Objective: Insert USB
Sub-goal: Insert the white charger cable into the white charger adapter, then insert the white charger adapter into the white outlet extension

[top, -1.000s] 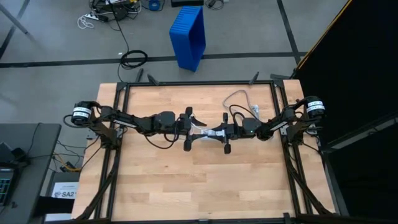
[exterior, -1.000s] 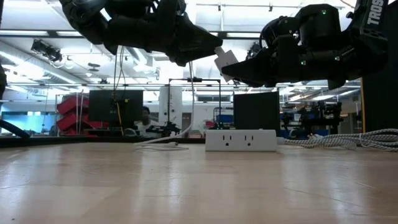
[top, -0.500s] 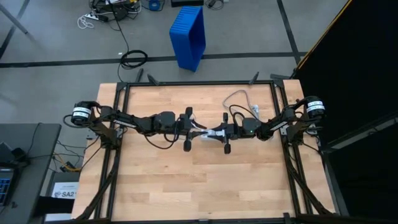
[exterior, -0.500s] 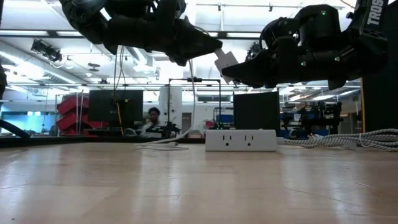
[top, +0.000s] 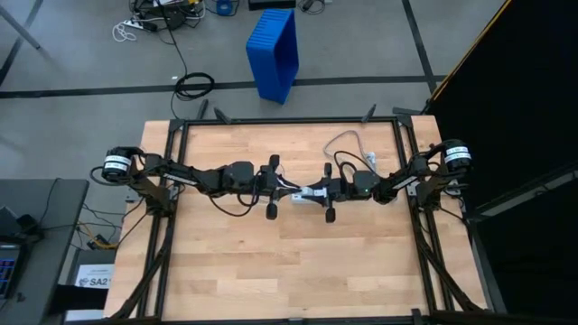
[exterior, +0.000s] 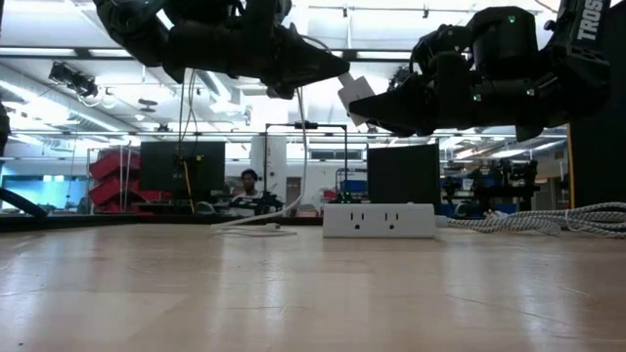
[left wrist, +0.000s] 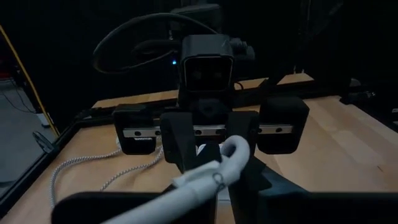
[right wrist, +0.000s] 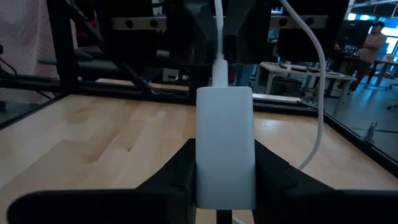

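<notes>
You were at the insertion itself: both arms met in mid-air over the middle of the wooden table [top: 271, 262], tip to tip. Your left gripper [top: 287, 191] had its fingers pressed together on the USB cable [left wrist: 214, 174], pinching it close to the plug end, with the rest of the thin white line curving away in a soft loop. Your right gripper [top: 312, 193] was clamped on a white adapter block [right wrist: 225, 143], one dark finger on each of its side faces. In the right wrist view the small plug [right wrist: 220, 73] sat right at the block's end face, in line with its long axis. I could not tell whether it was fully seated or only touching the port. My reading was that the next move called for a straight push along that axis while the right gripper held the block steady, with no twist, since the round rubbery cable could buckle or slip in a pinch. The block was smooth, glossy, hard plastic with rounded edges, which offers little friction. Down on the table behind stood a white power strip [exterior: 379, 220] with its thicker braided grey cord [exterior: 548, 221], neither of them touched.
</notes>
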`<action>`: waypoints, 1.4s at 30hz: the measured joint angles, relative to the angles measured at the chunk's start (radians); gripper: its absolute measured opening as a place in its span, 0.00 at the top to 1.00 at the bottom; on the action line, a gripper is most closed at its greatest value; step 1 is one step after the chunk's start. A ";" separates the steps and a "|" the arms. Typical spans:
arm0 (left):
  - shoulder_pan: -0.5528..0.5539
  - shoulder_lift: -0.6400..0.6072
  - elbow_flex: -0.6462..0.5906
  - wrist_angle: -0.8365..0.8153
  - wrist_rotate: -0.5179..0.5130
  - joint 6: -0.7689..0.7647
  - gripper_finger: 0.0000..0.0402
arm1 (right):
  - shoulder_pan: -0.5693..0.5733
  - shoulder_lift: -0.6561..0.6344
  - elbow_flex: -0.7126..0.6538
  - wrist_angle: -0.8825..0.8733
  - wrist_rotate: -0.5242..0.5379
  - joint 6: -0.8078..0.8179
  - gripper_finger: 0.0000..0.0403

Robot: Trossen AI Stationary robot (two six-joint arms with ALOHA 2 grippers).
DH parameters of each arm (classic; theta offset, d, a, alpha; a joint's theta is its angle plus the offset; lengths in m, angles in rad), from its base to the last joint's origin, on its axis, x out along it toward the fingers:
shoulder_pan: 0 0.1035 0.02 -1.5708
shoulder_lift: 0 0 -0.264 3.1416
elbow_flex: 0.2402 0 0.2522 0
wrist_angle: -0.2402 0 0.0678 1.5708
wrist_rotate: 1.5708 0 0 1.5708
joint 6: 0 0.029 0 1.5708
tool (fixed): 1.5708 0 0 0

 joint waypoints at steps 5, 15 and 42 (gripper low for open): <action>0.005 0.036 0.000 0.010 0.001 -0.004 1.00 | 0.000 0.002 0.006 -0.010 -0.001 0.000 0.83; 0.024 0.049 0.000 0.015 0.045 -0.027 1.00 | -0.001 0.002 0.010 -0.032 -0.003 0.003 0.83; 0.024 -0.035 -0.005 -0.052 0.029 -0.026 0.54 | -0.004 -0.005 0.021 -0.039 -0.002 -0.002 0.83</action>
